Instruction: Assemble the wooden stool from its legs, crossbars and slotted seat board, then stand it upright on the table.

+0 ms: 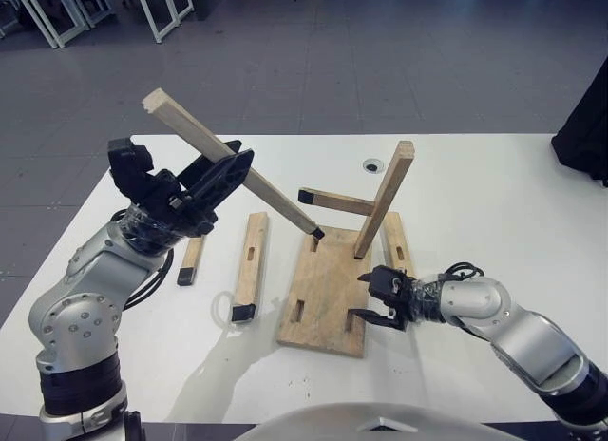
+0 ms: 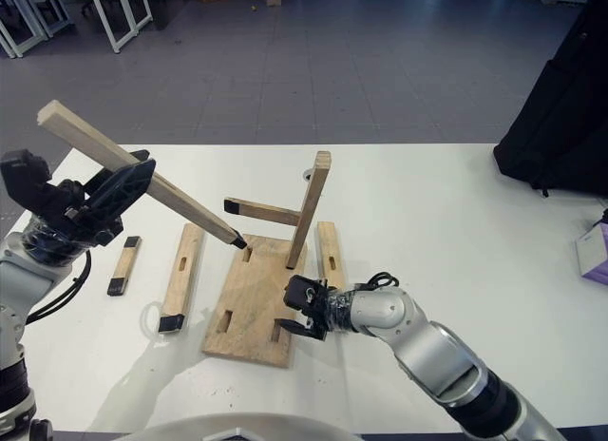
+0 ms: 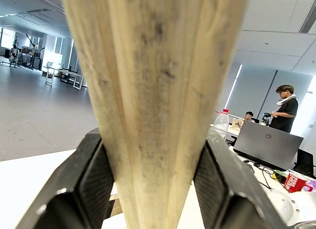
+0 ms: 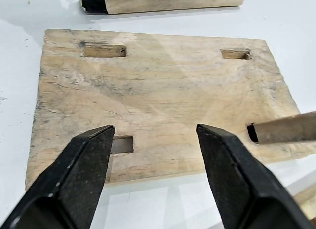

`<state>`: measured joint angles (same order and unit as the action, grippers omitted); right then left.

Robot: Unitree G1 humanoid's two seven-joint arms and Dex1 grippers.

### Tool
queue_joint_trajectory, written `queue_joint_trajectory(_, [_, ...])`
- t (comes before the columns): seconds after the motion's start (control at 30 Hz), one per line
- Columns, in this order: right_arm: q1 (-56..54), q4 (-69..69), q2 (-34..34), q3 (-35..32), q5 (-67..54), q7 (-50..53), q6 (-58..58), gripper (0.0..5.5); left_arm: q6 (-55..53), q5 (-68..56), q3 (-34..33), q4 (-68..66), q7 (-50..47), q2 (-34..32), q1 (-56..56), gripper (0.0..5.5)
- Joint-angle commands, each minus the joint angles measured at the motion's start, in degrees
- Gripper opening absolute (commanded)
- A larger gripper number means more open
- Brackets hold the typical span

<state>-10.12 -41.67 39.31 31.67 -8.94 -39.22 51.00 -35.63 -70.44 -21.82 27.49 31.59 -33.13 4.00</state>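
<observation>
The left end effector [image 1: 220,175], clenched on the tilted leg [image 1: 280,205], holds its dark tip at the far-left slot [image 1: 314,241] of the seat board [image 1: 328,289] lying mid-bench; best to square the leg upright before pushing, while the released right end effector [image 1: 361,297] could pin the board's near edge.

Grey floor [image 1: 380,61] stretches beyond the white desk [image 1: 513,194], which has a round grommet hole [image 1: 371,163]. White-framed tables [image 1: 161,4] stand far left, with a black bag [image 2: 556,127] and a purple box [image 2: 594,251] at right. Elsewhere are a grey laptop [image 3: 266,145] and a water bottle [image 3: 220,128].
</observation>
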Motion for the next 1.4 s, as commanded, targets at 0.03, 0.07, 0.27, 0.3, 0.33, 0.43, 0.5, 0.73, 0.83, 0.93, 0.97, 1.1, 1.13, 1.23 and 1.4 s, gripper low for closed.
queue_joint_trajectory(0.03, [-2.3, 0.4, 3.5, 6.4, 5.0, -2.1, -2.2, 3.06, -0.2, 0.6, 0.4, 1.9, -2.3, 0.6, -1.5, 2.07])
queue_joint_trajectory(0.07, [-2.5, 1.3, 4.3, 8.2, 6.8, -2.5, -3.5, 3.06, -0.1, 0.5, 0.3, 2.3, -2.6, 0.7, -1.8, 2.07])
queue_joint_trajectory(0.27, [-3.4, 5.7, 8.3, 12.3, 14.6, -5.6, -10.4, 3.06, -0.7, -0.7, 0.4, 3.5, -3.9, 1.1, -3.9, 2.07])
queue_joint_trajectory(0.3, [-3.5, 6.0, 9.1, 12.2, 15.1, -6.6, -11.4, 3.06, -0.6, -0.7, 0.5, 3.9, -4.0, 1.3, -4.4, 2.07])
queue_joint_trajectory(0.33, [-3.3, 5.8, 10.2, 11.7, 15.0, -8.0, -12.1, 3.06, -0.4, -0.7, 0.6, 4.2, -3.7, 1.5, -5.0, 2.07])
queue_joint_trajectory(0.43, [-2.6, 5.6, 13.8, 9.3, 13.9, -12.2, -15.0, 3.06, 0.3, 1.2, 0.8, 3.9, -4.7, 2.0, -6.6, 2.07])
queue_joint_trajectory(0.5, [-2.1, 6.2, 16.5, 7.3, 13.7, -14.7, -17.6, 3.06, 0.2, 2.3, 0.7, 3.0, -5.8, 2.2, -7.7, 2.07])
queue_joint_trajectory(0.73, [-2.5, 10.0, 13.7, 1.6, 13.2, -15.6, -19.7, 3.06, 2.4, 5.5, -1.1, 5.1, 4.9, -0.1, -14.9, 2.07])
queue_joint_trajectory(0.83, [-1.7, 10.8, 12.4, 0.6, 13.1, -15.3, -19.3, 3.06, 2.9, 6.6, -1.1, 3.4, 9.4, -1.0, -15.7, 2.07])
queue_joint_trajectory(0.93, [-1.4, 12.6, 11.0, 0.4, 13.8, -15.2, -19.8, 3.06, 5.8, 10.9, 0.7, -1.0, 11.1, 0.6, -12.7, 2.07])
queue_joint_trajectory(0.97, [-1.5, 13.2, 10.6, 0.4, 13.9, -15.2, -20.1, 3.06, 6.6, 12.0, 1.4, -2.5, 11.3, 1.2, -11.8, 2.07])
queue_joint_trajectory(1.1, [-0.8, 15.2, 10.4, 0.2, 14.7, -15.6, -21.9, 3.06, 11.6, 18.4, 4.3, -8.4, 14.3, 3.2, -9.6, 2.07])
queue_joint_trajectory(1.13, [-0.8, 15.6, 10.3, 0.1, 14.8, -15.7, -22.3, 3.06, 12.1, 18.8, 4.8, -9.2, 15.3, 3.5, -9.5, 2.07])
queue_joint_trajectory(1.23, [-1.2, 16.6, 10.0, 0.0, 14.8, -16.2, -23.1, 3.06, 13.3, 21.1, 7.1, -11.8, 19.4, 3.3, -9.4, 2.07])
queue_joint_trajectory(1.4, [-1.5, 17.8, 10.0, -0.7, 15.0, -17.2, -24.1, 3.06, 11.2, 22.9, 8.0, -18.0, 19.2, 2.9, -6.2, 2.07])
